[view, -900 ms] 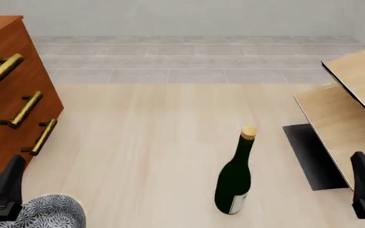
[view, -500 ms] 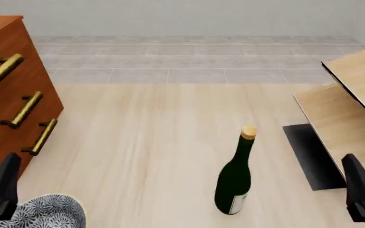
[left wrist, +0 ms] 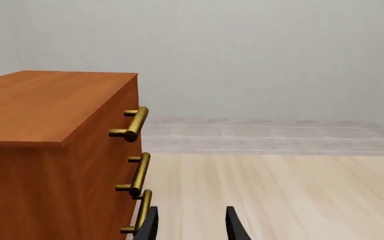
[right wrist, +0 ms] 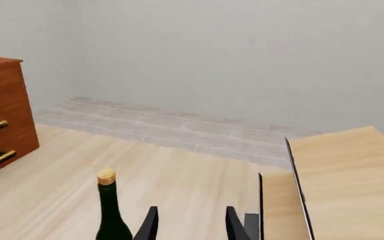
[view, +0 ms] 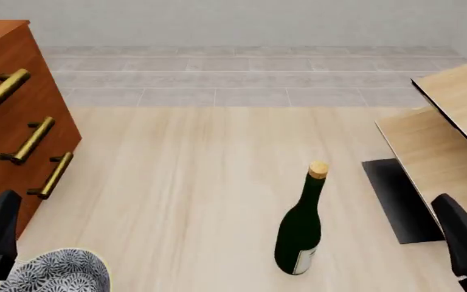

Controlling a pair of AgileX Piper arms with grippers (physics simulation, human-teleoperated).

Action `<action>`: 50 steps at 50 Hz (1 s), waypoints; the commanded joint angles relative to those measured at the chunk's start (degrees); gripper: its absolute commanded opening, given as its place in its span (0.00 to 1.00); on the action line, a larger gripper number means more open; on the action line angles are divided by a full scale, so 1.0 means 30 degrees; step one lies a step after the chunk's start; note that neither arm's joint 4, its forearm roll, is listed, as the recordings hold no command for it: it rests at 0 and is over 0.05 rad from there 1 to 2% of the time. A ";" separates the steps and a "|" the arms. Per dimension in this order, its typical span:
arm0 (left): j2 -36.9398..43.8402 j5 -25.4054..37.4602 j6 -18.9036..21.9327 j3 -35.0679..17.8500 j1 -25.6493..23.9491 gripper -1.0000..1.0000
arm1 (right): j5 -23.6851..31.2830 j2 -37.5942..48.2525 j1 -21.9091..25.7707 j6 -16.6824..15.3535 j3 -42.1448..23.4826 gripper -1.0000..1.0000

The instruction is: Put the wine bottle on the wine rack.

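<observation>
Upright on the pale wood tabletop (view: pixel 185 182), the wine bottle (view: pixel 300 234) stands a little right of the middle in the front view, its tan cork on top and its white label low down, touched by nothing. Well to its right, at the near right corner of that view, the right gripper (view: pixel 464 246) shows only as a dark finger in front of the wine rack (view: pixel 449 140), whose slanted light-wood panels and black base fill the right side. From the right wrist view, the right gripper (right wrist: pixel 190 225) has its two black fingers parted with a clear gap between them and nothing held; the bottle's neck and cork rise near the fingers, off to one side of the gap and apart from them, with the rack's panels on the other side. The left gripper (left wrist: pixel 190 225) likewise has its fingers spread and empty in the left wrist view, close by the reddish-brown drawer cabinet (view: pixel 10 121) with brass handles, well apart from the bottle. Beside that gripper in the front view, at the near left corner, lies a grey patterned round object (view: pixel 59 272).
</observation>
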 commanded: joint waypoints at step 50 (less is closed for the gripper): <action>-0.0019 -0.0633 0.0426 -0.0639 -0.0041 1.00 | -0.7848 0.9926 0.7758 -0.0829 -0.0336 1.00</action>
